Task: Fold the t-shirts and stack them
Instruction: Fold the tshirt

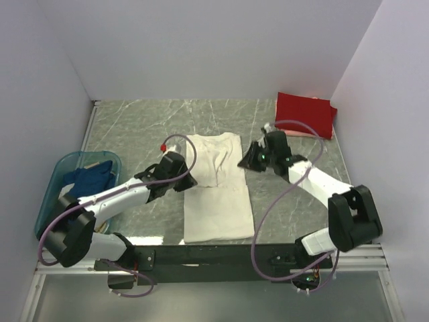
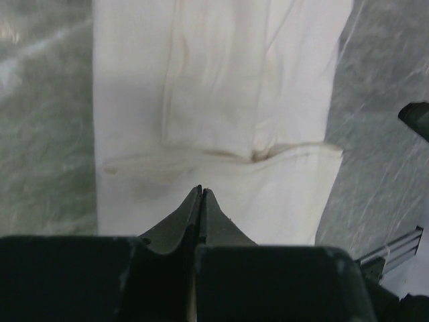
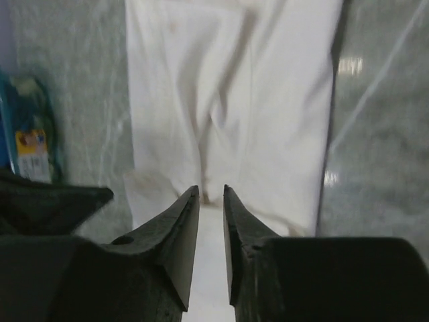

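imo the left gripper (image 2: 201, 192) is pinched shut on nothing and the right gripper (image 3: 211, 192) is barely cracked and empty, so I'd open both, then grab the cream shirt (image 1: 218, 198) by its side edges, level, before folding.

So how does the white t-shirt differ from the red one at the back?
The cream-white t-shirt lies stretched out as a long strip in the middle; the red t-shirt is a compact folded bundle in the far right corner. The white one covers far more area. Both are plain cloth.
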